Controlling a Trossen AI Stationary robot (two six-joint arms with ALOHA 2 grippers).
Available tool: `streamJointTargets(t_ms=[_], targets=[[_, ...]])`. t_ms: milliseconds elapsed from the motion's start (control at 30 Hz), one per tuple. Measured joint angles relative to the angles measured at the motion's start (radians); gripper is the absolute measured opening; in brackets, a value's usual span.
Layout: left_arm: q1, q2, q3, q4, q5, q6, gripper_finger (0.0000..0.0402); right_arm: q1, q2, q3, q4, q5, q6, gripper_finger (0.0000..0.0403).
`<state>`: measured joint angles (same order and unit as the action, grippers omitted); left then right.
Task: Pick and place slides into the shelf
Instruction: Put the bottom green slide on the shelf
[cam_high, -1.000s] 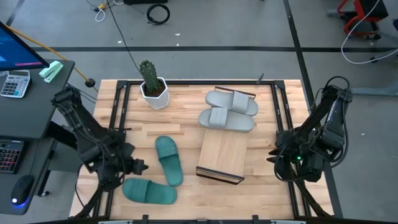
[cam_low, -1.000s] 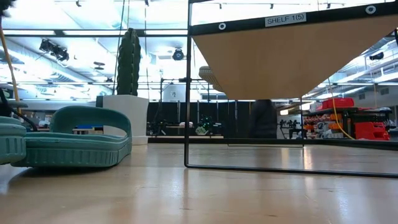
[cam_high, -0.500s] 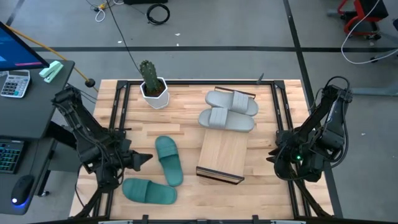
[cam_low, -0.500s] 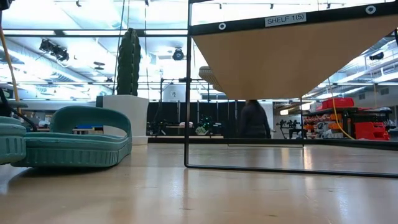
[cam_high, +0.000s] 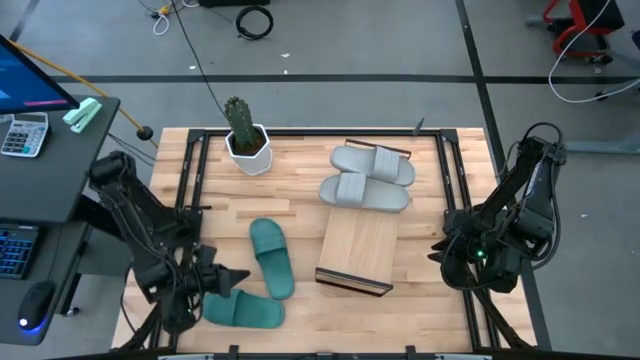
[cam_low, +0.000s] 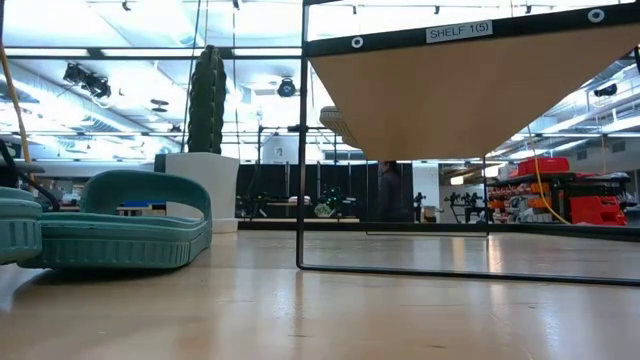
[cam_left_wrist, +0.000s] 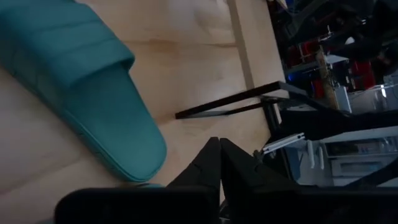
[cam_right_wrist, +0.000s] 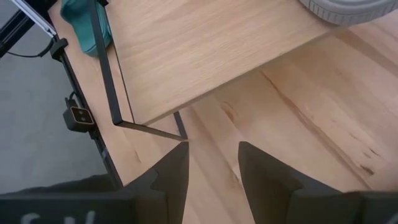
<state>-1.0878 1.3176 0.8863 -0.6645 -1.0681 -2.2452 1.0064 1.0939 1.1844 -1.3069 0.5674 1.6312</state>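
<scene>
A slatted wooden bench (cam_high: 300, 175) seen from above, with a dark robot arm at each side. Near its middle stands the shelf (cam_high: 358, 250), a low rack with a light plank top and thin dark frame. Two light grey slides (cam_high: 366, 178) lie side by side on top of the shelf's far end, touching each other. Two teal slides sit to the shelf's left: one (cam_high: 271, 257) lying lengthwise near it, the other (cam_high: 240, 309) crosswise at the bench's front edge. A potted cactus (cam_high: 243, 134) stands at the far left corner. The left end effector (cam_high: 238, 276) is closed on nothing, between the two teal slides. The right end effector (cam_right_wrist: 211, 165) waits at the bench's right edge, fingers apart, empty, facing the shelf.
</scene>
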Motion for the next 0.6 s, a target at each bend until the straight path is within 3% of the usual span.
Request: streamJointTargets(t_ms=[233,467,600], targets=[[-0.051,0.016,0.003,0.075,0.007,-0.008,0.0013,0.0,0.0,0.0,0.02,0.0,-0.011,0.0146],[-0.075,-0.002,0.012,0.072,0.146,-0.03,0.0007,0.0,0.0,0.0,0.04,0.0,-0.011,0.0146],[-0.08,-0.014,0.012,0.032,0.322,-0.018,0.001,0.0,0.0,0.0,0.091,0.012,0.033,0.0146]])
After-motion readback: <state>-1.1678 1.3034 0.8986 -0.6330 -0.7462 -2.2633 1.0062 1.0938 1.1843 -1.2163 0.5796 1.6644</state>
